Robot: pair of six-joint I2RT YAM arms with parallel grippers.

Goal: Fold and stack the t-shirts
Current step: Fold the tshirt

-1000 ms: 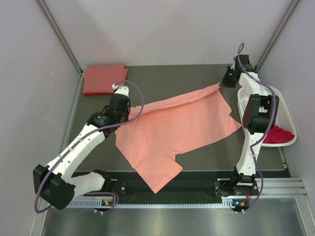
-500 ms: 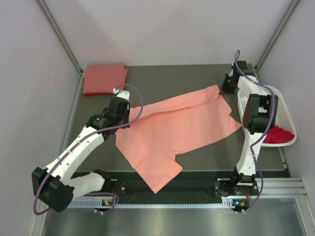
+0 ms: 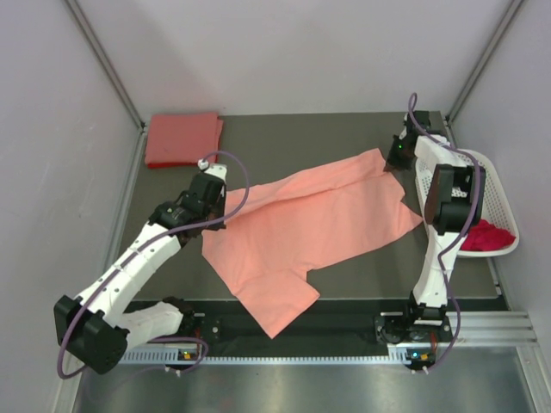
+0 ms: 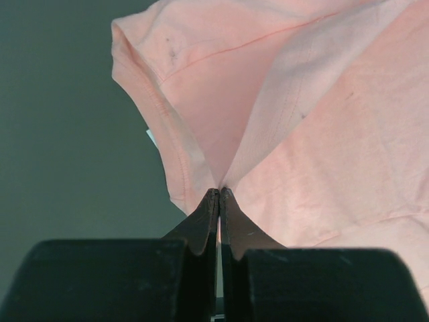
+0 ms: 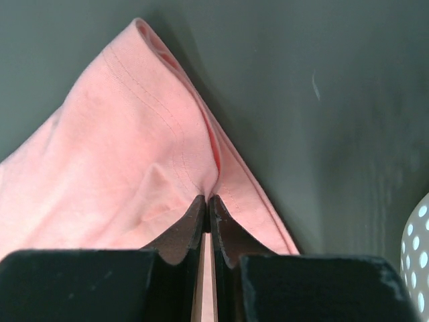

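Note:
A light salmon-pink t-shirt lies spread across the middle of the table, stretched between both arms. My left gripper is shut on its left edge; the left wrist view shows the cloth pinched at the closed tips. My right gripper is shut on the shirt's far right corner; the right wrist view shows the hem bunched at the closed tips. A coral-red t-shirt lies folded at the far left corner. A deep magenta-red t-shirt lies crumpled in the basket.
The white perforated basket stands at the table's right edge, beside the right arm; its rim shows in the right wrist view. Grey walls close in the table on the left, back and right. A metal rail runs along the near edge.
Both grippers have lowered slightly with the pink shirt still held. The raised fold between them has sunk, and the shirt lies flatter on the table.

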